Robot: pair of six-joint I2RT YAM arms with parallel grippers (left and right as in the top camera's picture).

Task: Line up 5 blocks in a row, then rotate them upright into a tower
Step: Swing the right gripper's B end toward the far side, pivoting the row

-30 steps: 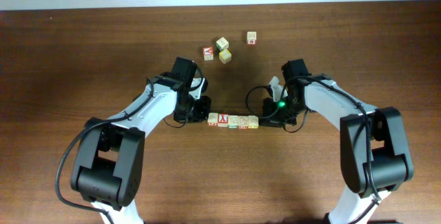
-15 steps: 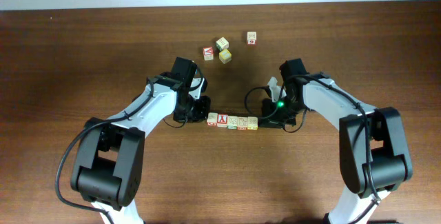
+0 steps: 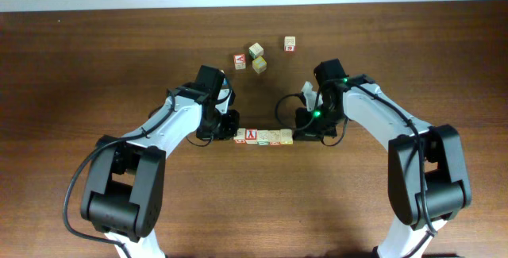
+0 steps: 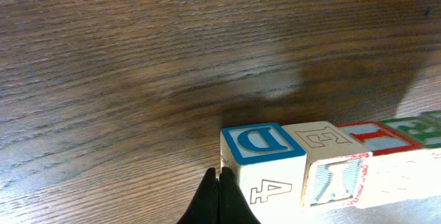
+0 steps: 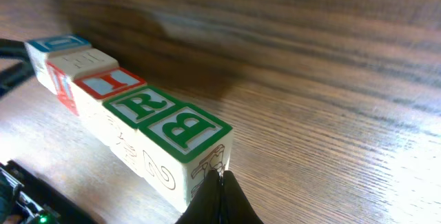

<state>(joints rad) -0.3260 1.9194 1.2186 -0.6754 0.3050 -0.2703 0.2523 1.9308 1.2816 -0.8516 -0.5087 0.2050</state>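
Brown, grained wood makes up the worktop [image 3: 63, 83], and two white arms reach in from its near edge toward its middle. The left arm [image 3: 171, 123] and right arm [image 3: 381, 119] face each other across a straight row of five blocks [image 3: 264, 137]. The row lies about midway across the worktop, parallel to the near edge. Four loose blocks [image 3: 255, 50] sit apart from it, closer to the far edge.

The left gripper [image 4: 219, 198] has its jaws pinched fully together and holds nothing. Its tips rest low against the outer face of the row's left end. The right gripper [image 5: 220, 198] is likewise closed and empty, with its tips at the lower corner of the green B cube [image 5: 185, 131] at the right end.

The blocks look light, stiff and smooth-faced, so they would probably slide readily, and the row could buckle if pressed off-centre. A sound hold is likely a squeeze on the two end faces, low and central. A single cube would be pinched across opposite flat faces.
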